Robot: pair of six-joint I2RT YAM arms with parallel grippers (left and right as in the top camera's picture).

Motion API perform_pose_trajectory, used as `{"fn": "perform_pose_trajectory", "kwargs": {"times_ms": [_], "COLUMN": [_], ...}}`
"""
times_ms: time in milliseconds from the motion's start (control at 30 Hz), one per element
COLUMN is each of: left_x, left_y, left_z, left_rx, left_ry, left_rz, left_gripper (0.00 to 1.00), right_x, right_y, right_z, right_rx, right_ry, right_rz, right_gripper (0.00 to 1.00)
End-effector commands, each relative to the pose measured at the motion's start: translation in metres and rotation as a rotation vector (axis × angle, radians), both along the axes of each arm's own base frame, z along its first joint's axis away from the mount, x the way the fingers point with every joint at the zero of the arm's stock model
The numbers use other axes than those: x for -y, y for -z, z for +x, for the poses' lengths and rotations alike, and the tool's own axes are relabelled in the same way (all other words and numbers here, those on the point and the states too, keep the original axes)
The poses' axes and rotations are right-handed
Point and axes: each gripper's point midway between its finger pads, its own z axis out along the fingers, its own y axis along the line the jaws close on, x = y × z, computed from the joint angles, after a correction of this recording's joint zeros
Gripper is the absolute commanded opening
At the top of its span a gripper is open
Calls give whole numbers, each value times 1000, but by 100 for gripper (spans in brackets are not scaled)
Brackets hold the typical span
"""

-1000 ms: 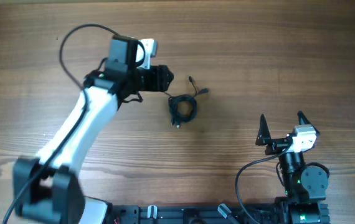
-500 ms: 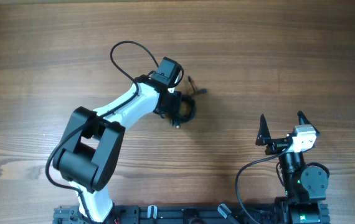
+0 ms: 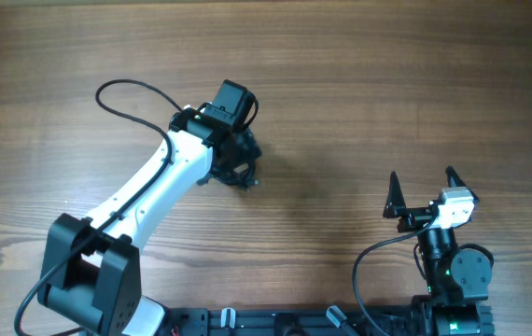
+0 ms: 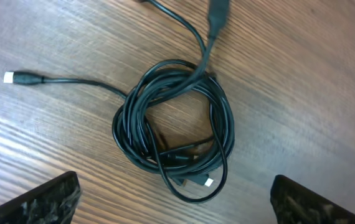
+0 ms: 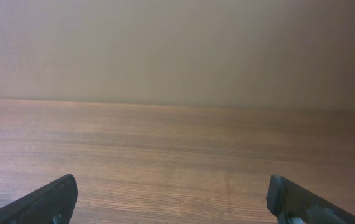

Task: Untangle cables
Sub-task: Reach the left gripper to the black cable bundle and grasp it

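The cables (image 4: 174, 140) lie coiled on the table (image 3: 387, 75), just left of centre in the overhead frame, beneath the left gripper (image 3: 236, 161). In the left wrist view the coil sits mid-frame, and a plug end (image 4: 15, 78) trails to the upper left. The right gripper (image 3: 423, 182) stands well apart at lower right.

Thin black flexible cables (image 4: 129, 127), wound into one tangled round coil, lying flat on wooden tabletop (image 4: 302, 74), two plug-tipped ends trailing loose.
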Motion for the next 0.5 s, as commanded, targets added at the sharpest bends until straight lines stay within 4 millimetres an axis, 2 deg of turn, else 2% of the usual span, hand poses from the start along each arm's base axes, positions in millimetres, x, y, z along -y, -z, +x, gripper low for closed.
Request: {"fn": "perform_pose_trajectory", "kwargs": {"times_ms": [0,67,100,167,233,267,300,400,467], "left_x": [-15,-25,-30,-42,-35,-21,-19,-31,-35], "left_y": [1,7,11,22,32,42,46,54,57], "left_z": [5,4,2,-3,-6,-7,-7,0,6], "left_rx": [5,-17,-29,-57,-69,-62,-53,-14,4], "left_ry": [51,0,-12,-52,-42,34,64,144,196], "left_rz": [46,48,52,48,-11,-80,-88,-5,33], "left_gripper": [74,58,55,55,55,54,51,36,33], "right_x": [-2,-2,-2,-2,-2,-2,-2,-2,-2], "right_y": [-2,-2,-2,-2,-2,-2,-2,-2,-2], "right_z": [-1,-1,-1,-1,-1,-1,-1,-1,-1], "right_rx": [9,9,9,10,9,9,10,9,9], "right_ry": [-12,-12,-11,-11,-12,-12,-11,-11,-12], "right_rz": [-10,-10,-10,-10,-10,-10,-10,-10,-10], "right_gripper": [100,100,100,100,100,100,100,100,100]}}
